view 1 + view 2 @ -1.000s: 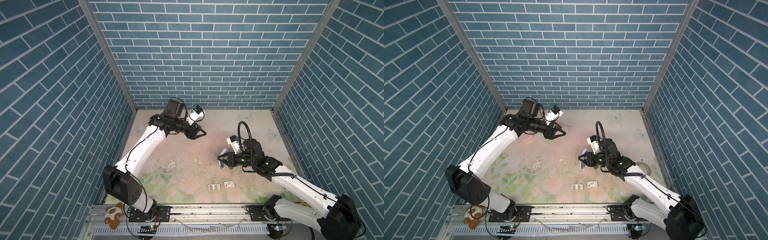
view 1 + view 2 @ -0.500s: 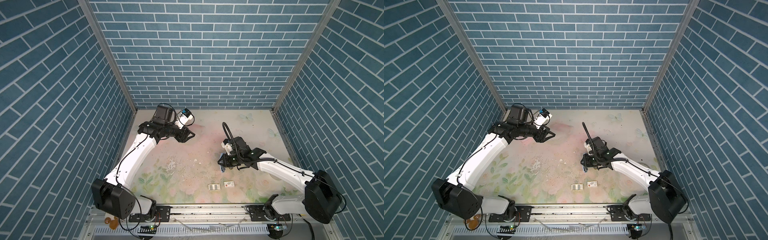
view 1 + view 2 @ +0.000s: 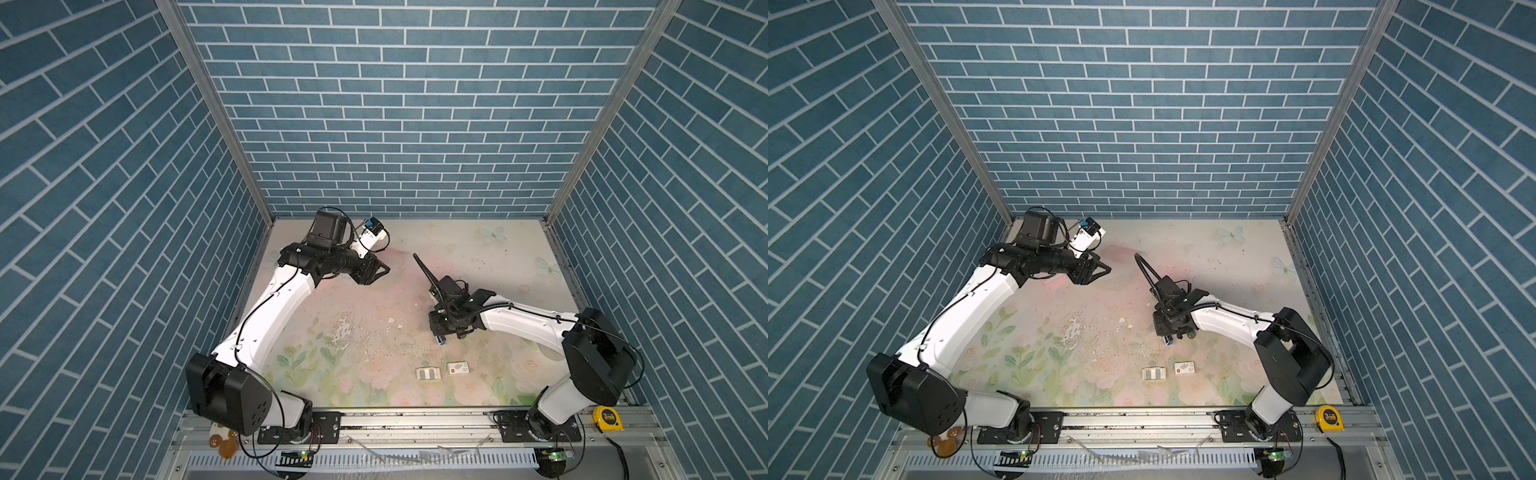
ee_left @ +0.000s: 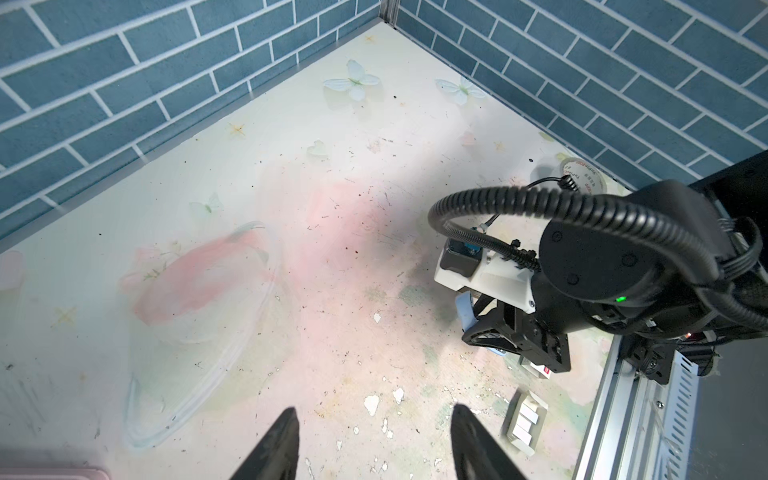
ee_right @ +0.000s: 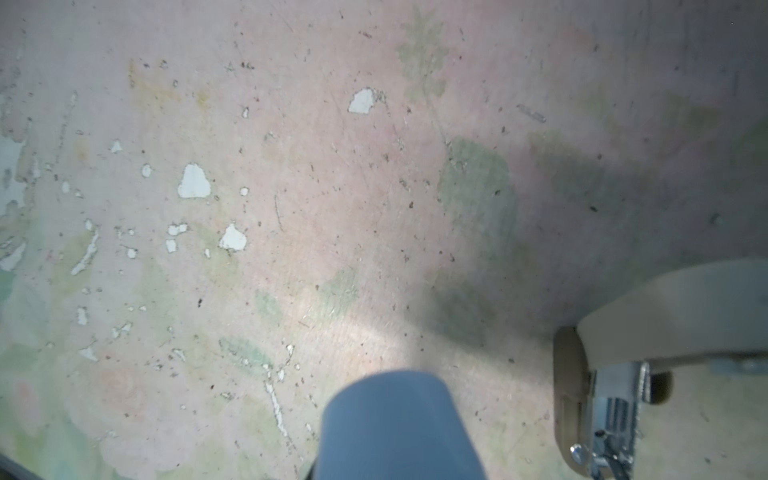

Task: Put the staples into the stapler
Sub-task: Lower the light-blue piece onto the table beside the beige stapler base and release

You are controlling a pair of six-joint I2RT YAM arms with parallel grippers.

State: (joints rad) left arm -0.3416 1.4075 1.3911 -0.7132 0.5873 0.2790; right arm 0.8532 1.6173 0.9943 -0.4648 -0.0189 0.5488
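Two hands in play: the right hand [image 3: 444,334] looked clamped on the pale-blue stapler [image 5: 395,424], low over the counter [image 3: 374,307]; the left hand [image 4: 374,411] hung half-open, empty (well away). The staples [image 3: 428,372] lay in their tray [image 3: 418,373] up front; a strip needed picking next.

Close in, a stapler [image 5: 615,415] shows bare metal works between a pale curved cover [image 5: 685,311] and a tan base [image 5: 571,395]; alongside, just as near, looms a rounded blue-grey shape [image 5: 399,424], out of focus. Farther out ahead spreads a worn floral tabletop [image 5: 332,187], its print flaked into white chips [image 5: 193,183] and flecked with dark grit
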